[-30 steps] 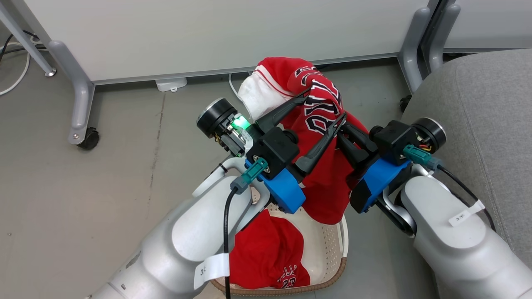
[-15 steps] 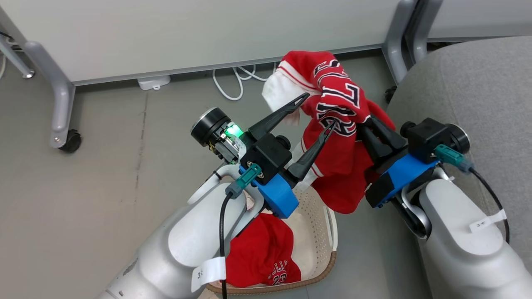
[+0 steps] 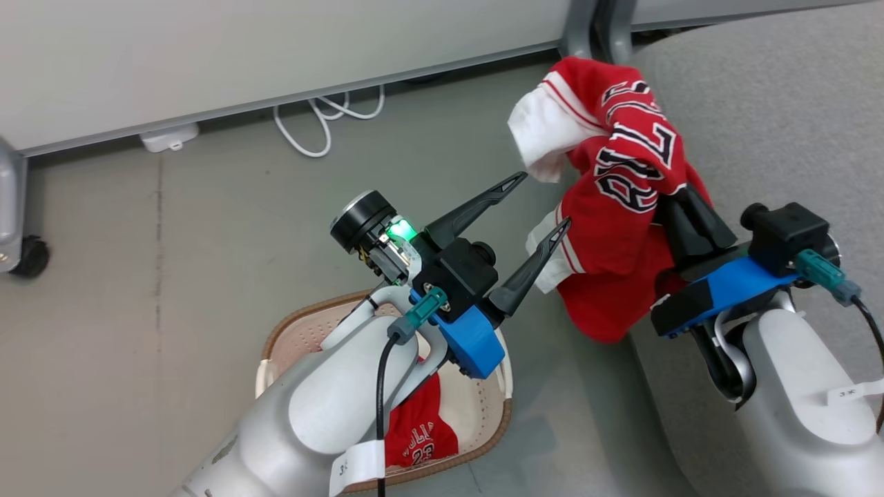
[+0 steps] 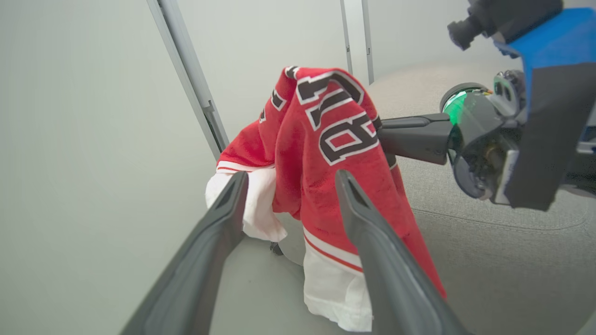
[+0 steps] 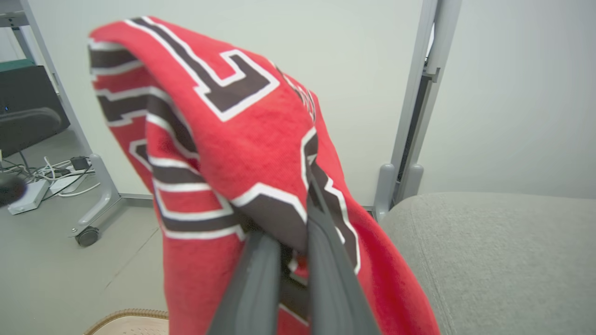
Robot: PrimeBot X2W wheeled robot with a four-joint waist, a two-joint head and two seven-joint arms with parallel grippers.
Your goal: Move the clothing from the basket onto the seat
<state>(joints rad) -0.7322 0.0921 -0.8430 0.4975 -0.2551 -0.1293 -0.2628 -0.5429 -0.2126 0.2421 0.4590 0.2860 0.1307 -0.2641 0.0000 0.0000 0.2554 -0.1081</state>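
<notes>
My right gripper [image 3: 680, 207] is shut on the red jersey [image 3: 621, 186], which hangs bunched with its black-and-white letters showing, over the left edge of the grey seat [image 3: 766, 110]. In the right wrist view the gripper [image 5: 293, 228] pinches the jersey [image 5: 223, 135] close above the seat [image 5: 503, 251]. My left gripper [image 3: 544, 201] stands open just left of the jersey with nothing in it; its wrist view shows the gripper [image 4: 291, 181] in front of the cloth [image 4: 326, 139]. The red shorts [image 3: 418, 431] lie in the basket [image 3: 283, 331], partly hidden by my left forearm.
A pale partition wall [image 3: 276, 48] runs along the back, with a white cable [image 3: 318, 117] and a small white box [image 3: 169, 136] on the floor beneath it. A castor wheel [image 3: 31, 257] stands at the far left. Grey metal posts [image 3: 587, 27] rise beside the seat.
The head camera has turned to the right. My right gripper has carried the jersey rightward to the seat's edge, out from between the left fingers. The left gripper stays open.
</notes>
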